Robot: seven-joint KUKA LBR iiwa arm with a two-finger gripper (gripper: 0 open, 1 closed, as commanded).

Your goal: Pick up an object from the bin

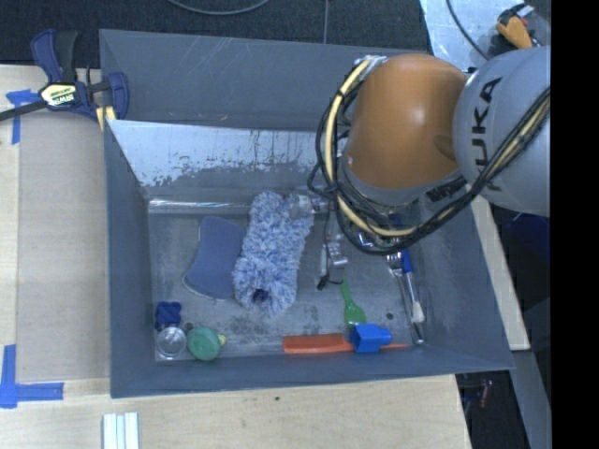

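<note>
Front left corner of bin (126, 279): small dark-blue piece (168, 313), clear cup (171, 343), green round cap (204, 344), close together. Next, flat blue pad (215, 255), right edge tucked under fluffy blue-white duster (271, 249) lying mid-floor. Then gripper (328, 255), low at duster's right edge, touching or just beside, unclear which; how far open, cannot tell, nor any hold. Further right: green stick (350, 303), orange marker (316, 345) and blue block (372, 337) by front wall, white-blue pen (409, 293).
</note>
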